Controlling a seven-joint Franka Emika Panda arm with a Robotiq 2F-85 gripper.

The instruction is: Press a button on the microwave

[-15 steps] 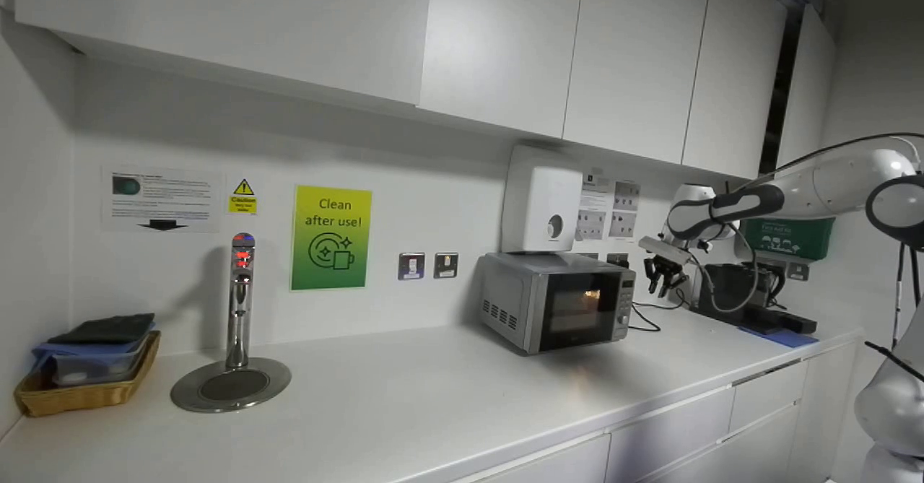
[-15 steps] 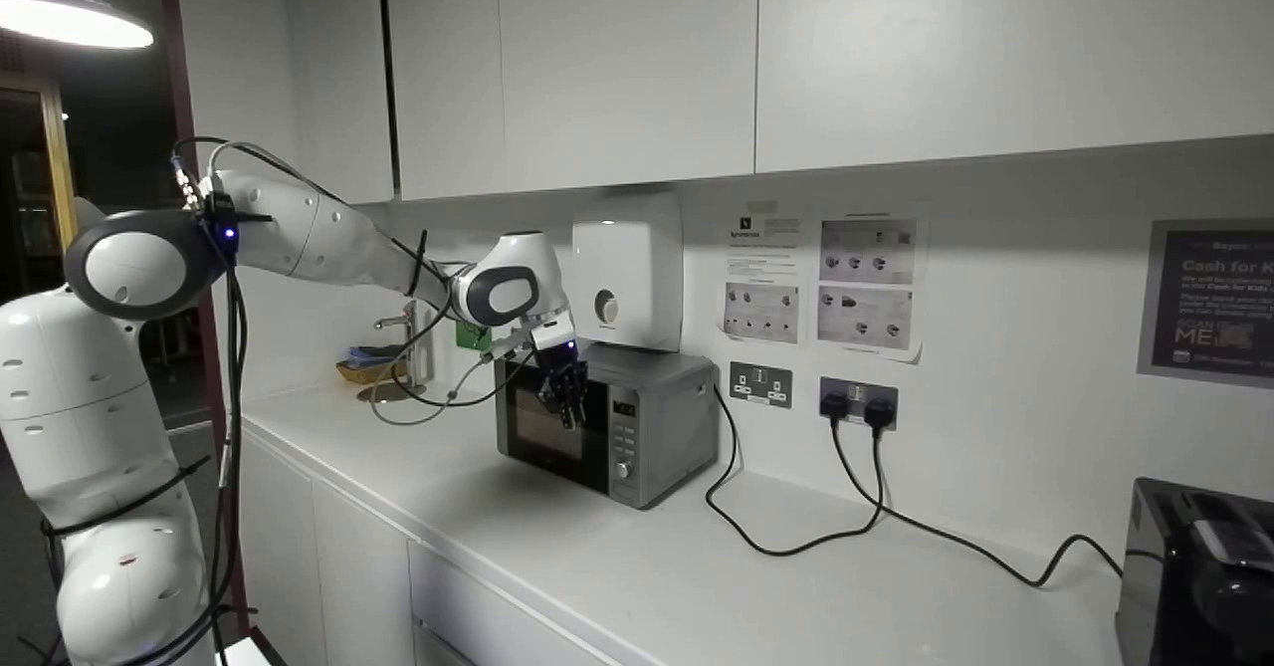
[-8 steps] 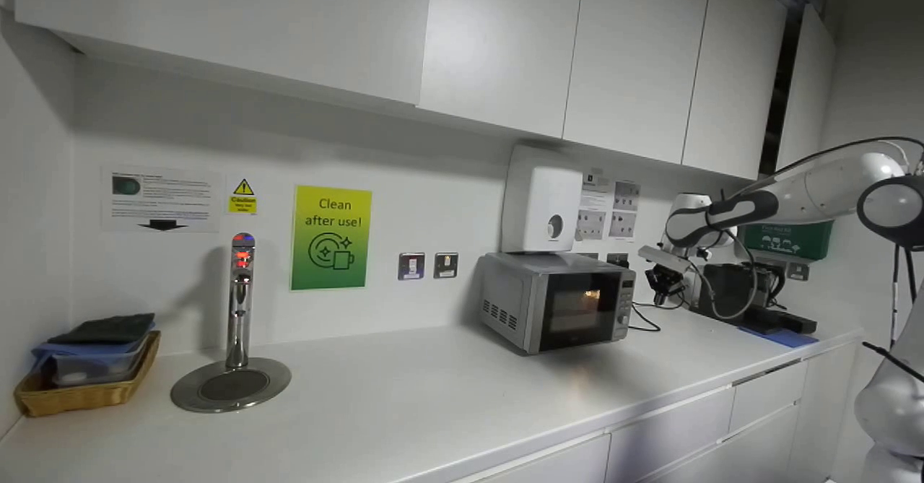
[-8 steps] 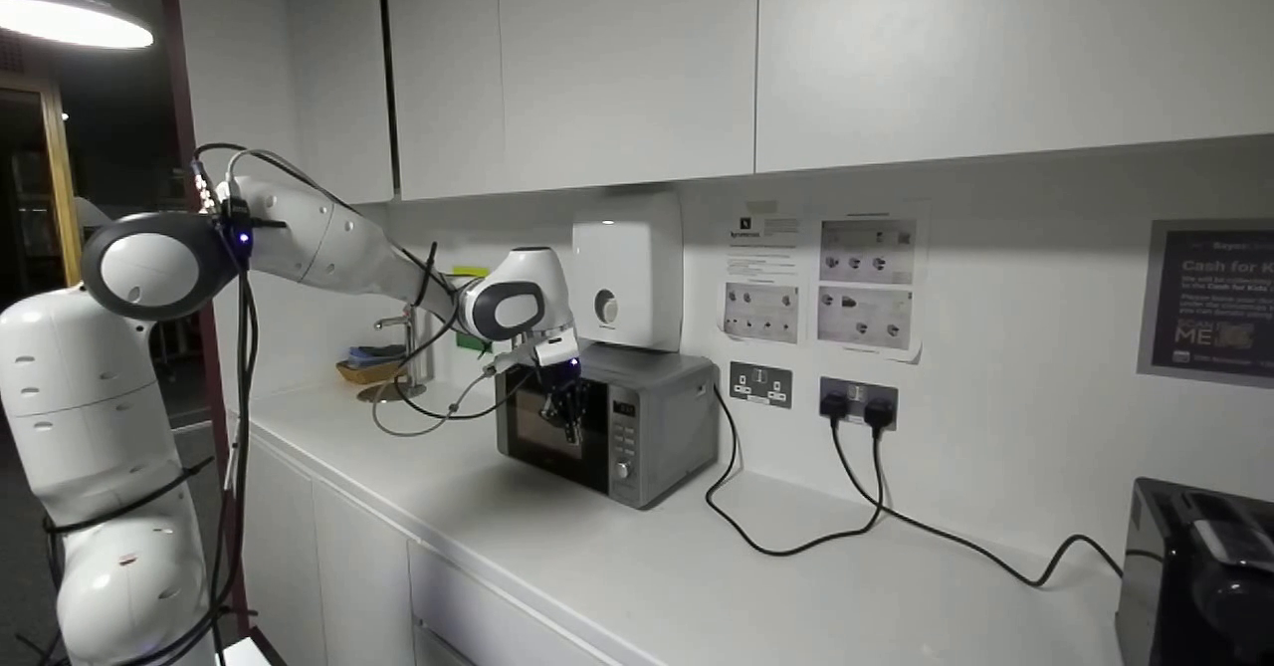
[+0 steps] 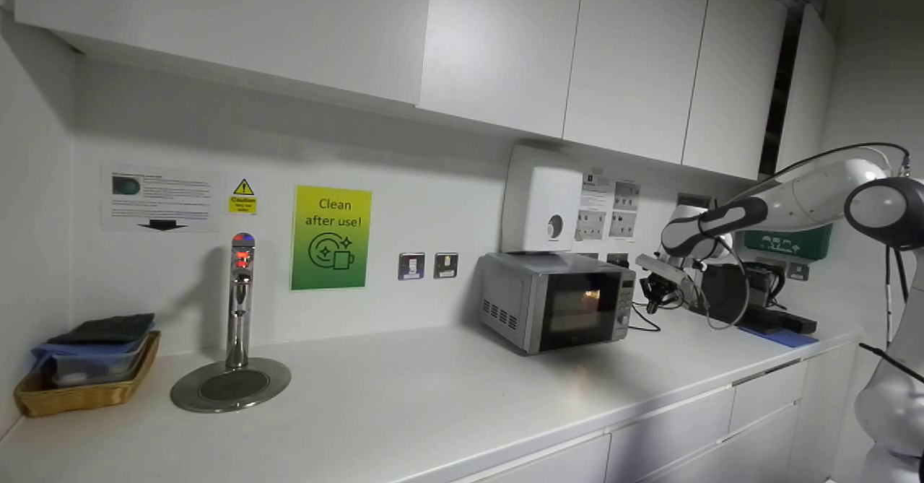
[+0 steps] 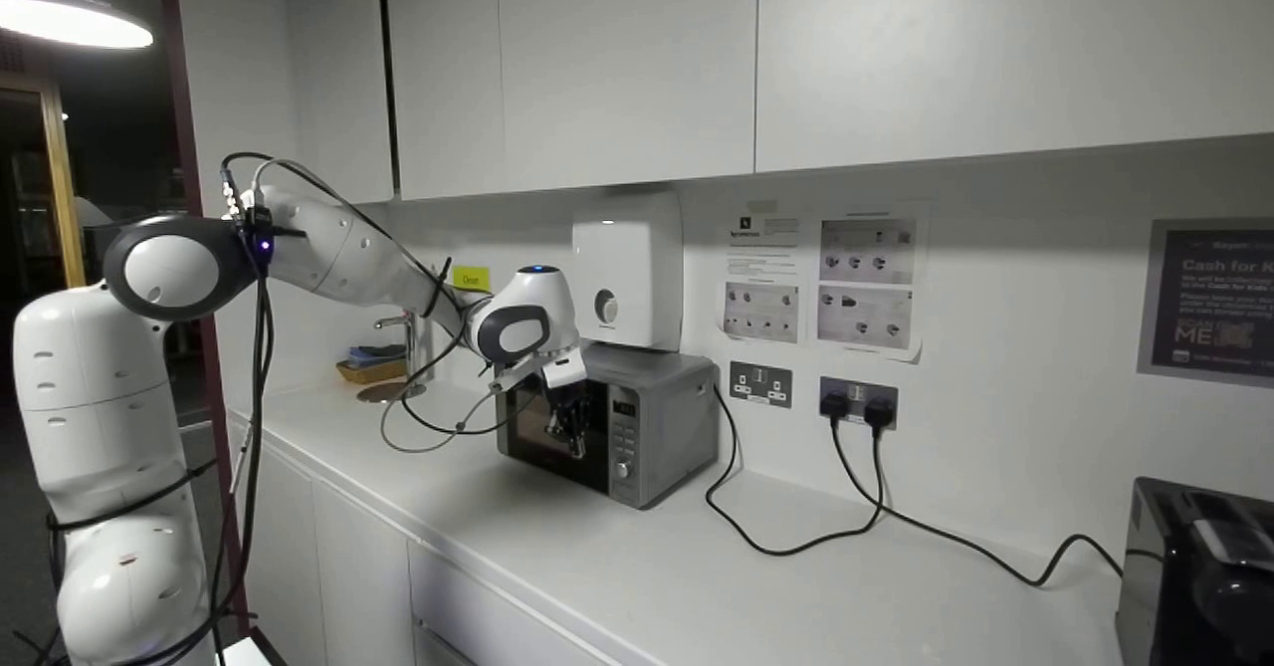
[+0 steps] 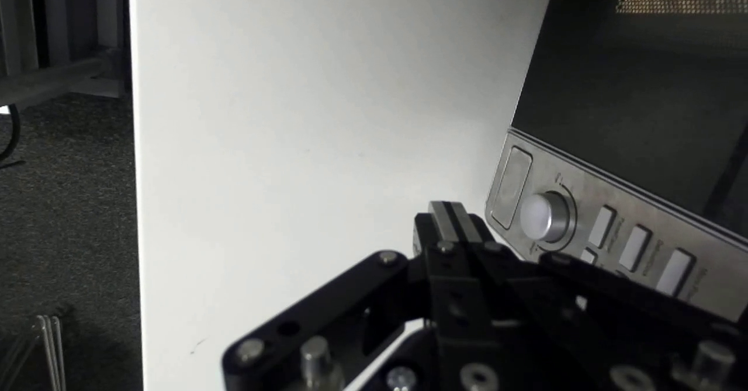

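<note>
Smooth white counter (image 5: 419,403): is being seen along the wall in both exterior views.
Black two-fingered gripper (image 7: 449,211): is being held in mid-air above the counter, angled downward, by a white, dark-banded robot arm (image 6: 343,258).
Jaws: are being held together, only a thin dark line being left between them.
Narrow silver control strip (image 7: 619,210): is being shown to the right of the jaws in the wrist view, with a pale round knob (image 7: 544,217); some of its pale rectangular buttons (image 7: 636,248) are being partly covered by the gripper.
Small silver-grey boxy microwave (image 5: 556,302): is being supported by the counter near the back wall; in an exterior view a gap is being left between it and the gripper.
White boxy dispenser (image 5: 541,201): is being held on the wall just above the microwave.
Yellow-green paper poster (image 5: 332,237): is being displayed on the wall, lettered "Clean after use!".
Slim chrome tap (image 5: 240,310): is being held upright on a round steel plate (image 5: 278,382), well apart from the microwave.
Tan wicker basket (image 5: 79,398): is being filled by a clear plastic tub (image 5: 101,369) and folded cloths (image 5: 108,329).
</note>
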